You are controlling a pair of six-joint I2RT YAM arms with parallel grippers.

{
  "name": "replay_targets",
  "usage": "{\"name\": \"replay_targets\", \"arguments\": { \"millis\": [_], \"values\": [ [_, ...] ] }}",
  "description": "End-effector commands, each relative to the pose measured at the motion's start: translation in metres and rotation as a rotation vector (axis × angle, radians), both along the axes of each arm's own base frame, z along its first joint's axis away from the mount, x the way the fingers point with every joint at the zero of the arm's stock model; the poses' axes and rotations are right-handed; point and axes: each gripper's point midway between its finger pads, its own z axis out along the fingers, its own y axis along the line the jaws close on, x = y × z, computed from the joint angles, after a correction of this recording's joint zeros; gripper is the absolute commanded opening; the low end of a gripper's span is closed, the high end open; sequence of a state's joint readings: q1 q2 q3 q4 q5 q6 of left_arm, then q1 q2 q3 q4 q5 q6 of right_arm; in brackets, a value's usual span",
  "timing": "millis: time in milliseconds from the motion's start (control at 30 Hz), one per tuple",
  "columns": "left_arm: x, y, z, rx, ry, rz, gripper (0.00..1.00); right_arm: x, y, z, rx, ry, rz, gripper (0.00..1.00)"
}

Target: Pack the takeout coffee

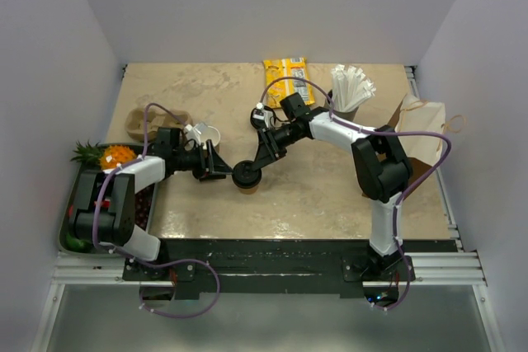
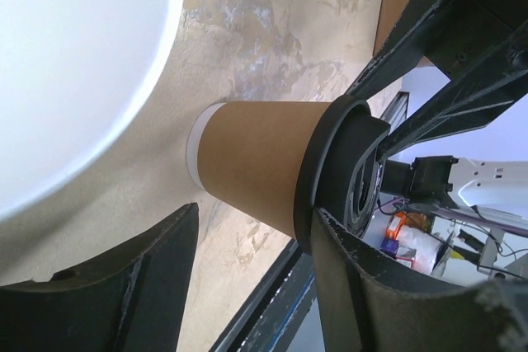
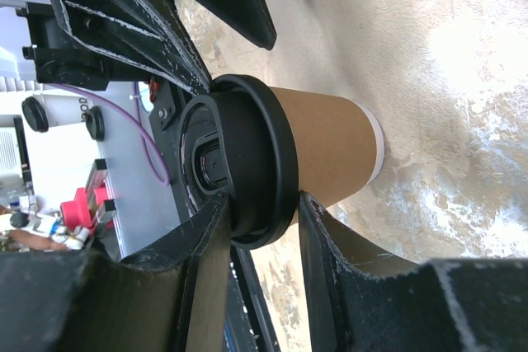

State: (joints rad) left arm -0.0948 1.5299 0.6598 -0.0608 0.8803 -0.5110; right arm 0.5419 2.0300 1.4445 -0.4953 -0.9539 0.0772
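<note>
At the middle of the worktop (image 1: pixel 330 195) stands a paper cup (image 1: pixel 251 187), its black lid (image 3: pixel 247 171) pinched at the rim by the right claw (image 3: pixel 264 212); the left claw (image 2: pixel 256 220) gapes empty beside it. Capping looks the step in hand; next, the rim likely needs pressing home all round.

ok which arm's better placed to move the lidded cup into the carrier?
Left, probably. The left tool is open beside the lidded cup, and the carrier sits on its side. The right tool only pinches the black lid; lifting there could pop it off.
</note>
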Motion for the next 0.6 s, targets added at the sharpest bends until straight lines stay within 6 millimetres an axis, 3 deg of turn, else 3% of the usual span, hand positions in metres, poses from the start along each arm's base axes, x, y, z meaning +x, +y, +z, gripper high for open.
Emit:
{"name": "replay_targets", "arguments": {
  "millis": [0, 133, 167, 300, 367, 467, 567],
  "values": [
    [-0.004, 0.044, -0.070, 0.374, 0.043, 0.090, 0.58, -0.001, -0.029, -0.080, -0.276, -0.054, -0.004, 0.37],
    [0.018, 0.023, -0.019, 0.274, -0.170, 0.021, 0.63, 0.010, -0.010, -0.033, -0.123, -0.134, 0.049, 0.41],
    [0.022, 0.020, 0.001, 0.247, -0.239, 0.019, 0.65, 0.018, -0.007, -0.019, -0.094, -0.170, 0.049, 0.44],
    [0.034, 0.017, 0.052, 0.215, -0.398, 0.010, 0.69, 0.031, -0.004, 0.014, -0.011, -0.219, 0.047, 0.55],
    [0.036, 0.016, 0.068, 0.210, -0.448, 0.000, 0.70, 0.037, -0.005, 0.028, 0.029, -0.239, 0.036, 0.64],
    [0.038, 0.014, 0.088, 0.202, -0.512, -0.028, 0.71, 0.048, -0.008, 0.036, 0.047, -0.263, 0.007, 0.65],
    [0.044, 0.014, 0.108, 0.204, -0.574, -0.043, 0.70, 0.057, -0.019, 0.026, -0.037, -0.312, -0.008, 0.64]
  ]
}}
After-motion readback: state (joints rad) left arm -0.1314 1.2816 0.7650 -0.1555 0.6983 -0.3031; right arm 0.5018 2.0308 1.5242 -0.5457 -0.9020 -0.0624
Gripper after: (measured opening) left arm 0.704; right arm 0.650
